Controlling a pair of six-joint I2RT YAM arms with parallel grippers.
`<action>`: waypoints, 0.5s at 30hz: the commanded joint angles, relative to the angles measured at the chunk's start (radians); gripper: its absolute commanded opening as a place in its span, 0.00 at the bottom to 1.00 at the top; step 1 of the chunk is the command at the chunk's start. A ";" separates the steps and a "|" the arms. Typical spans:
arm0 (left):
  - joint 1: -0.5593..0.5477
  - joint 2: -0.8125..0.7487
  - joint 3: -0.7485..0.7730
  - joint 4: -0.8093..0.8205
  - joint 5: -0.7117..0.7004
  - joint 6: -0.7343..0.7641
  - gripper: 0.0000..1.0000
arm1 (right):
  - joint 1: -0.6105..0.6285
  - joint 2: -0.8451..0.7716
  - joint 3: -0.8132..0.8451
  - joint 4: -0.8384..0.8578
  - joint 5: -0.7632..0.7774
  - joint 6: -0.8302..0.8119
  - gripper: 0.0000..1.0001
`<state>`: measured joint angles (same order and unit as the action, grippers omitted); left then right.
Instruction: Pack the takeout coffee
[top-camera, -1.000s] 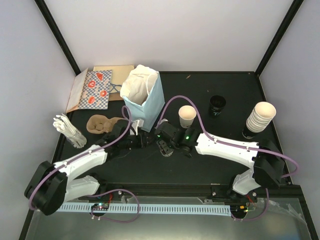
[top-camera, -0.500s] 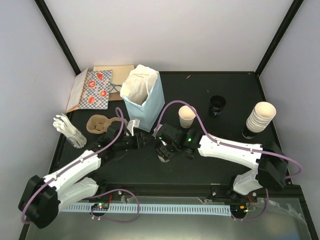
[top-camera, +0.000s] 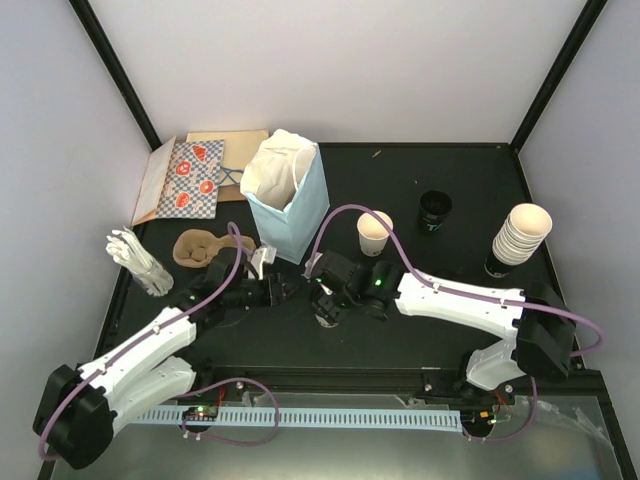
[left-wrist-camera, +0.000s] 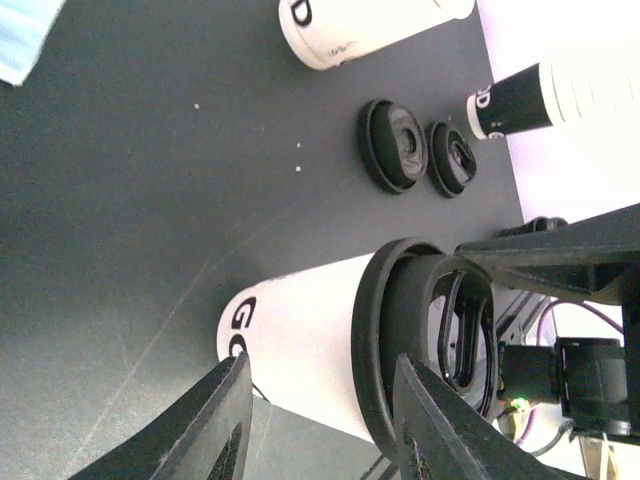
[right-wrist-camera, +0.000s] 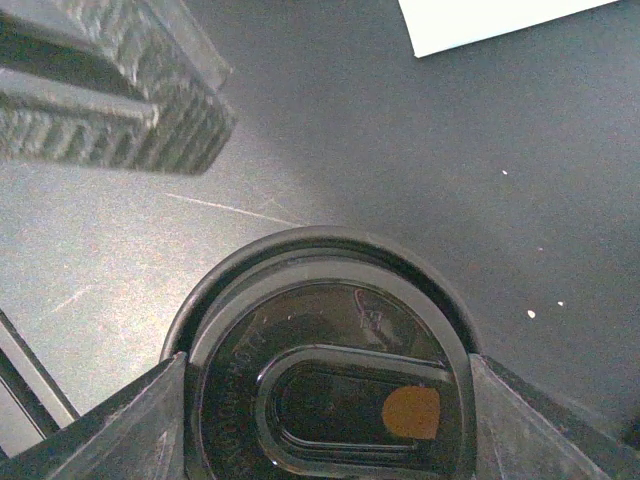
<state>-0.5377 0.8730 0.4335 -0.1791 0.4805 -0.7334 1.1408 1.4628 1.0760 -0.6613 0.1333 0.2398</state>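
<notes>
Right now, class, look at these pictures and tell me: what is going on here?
The right gripper is clamped on the black lid of an upright lidded cup, just in front of the blue bag. The left gripper sits open beside that cup, not gripping it. A second cup stands unlidded nearby. The lidded cup is not yet bagged.

Bright, even overhead light; soft shadows; wrist views blur close up.

The left gripper (top-camera: 288, 290) pulls back leftward from the lidded coffee cup (left-wrist-camera: 300, 340), and its elbow moves outward. The right gripper (top-camera: 328, 300), clamped on the lid (right-wrist-camera: 330, 400), shifts slightly back toward the robot's side.
</notes>
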 joint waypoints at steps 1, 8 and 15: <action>0.006 0.040 -0.010 0.021 0.088 0.012 0.41 | 0.020 0.094 -0.043 -0.154 -0.047 -0.008 0.69; 0.006 0.087 -0.008 0.071 0.137 0.011 0.43 | 0.031 0.127 -0.046 -0.172 -0.040 -0.005 0.69; 0.006 0.117 -0.014 0.086 0.151 0.014 0.43 | 0.032 0.130 -0.045 -0.175 -0.048 -0.003 0.69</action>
<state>-0.5377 0.9749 0.4236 -0.1352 0.5945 -0.7338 1.1530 1.4971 1.1034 -0.6865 0.1566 0.2371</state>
